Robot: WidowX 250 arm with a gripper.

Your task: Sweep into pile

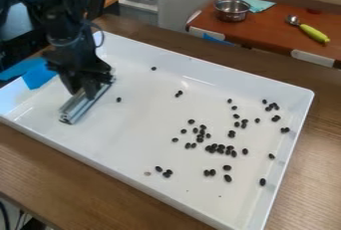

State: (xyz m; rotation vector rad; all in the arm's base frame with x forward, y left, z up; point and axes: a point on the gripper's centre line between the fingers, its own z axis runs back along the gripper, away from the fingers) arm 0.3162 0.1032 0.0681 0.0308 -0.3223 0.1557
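Brown wooden counter (73, 176) runs along the near side, and on it you have a white tray (126, 147). Loose black beans (220, 148) lie scattered inside, mostly over the right half of the view, with a tight cluster among them. Farther left, your pincer (92, 88) is closed on the metal bar (81, 109), which slants inside the tray with one bean near it. Beyond the tray you see a reddish-brown table (269, 30) with a steel pot (232, 14), a teal cloth (259, 4) and a green-handled spoon (311, 32).
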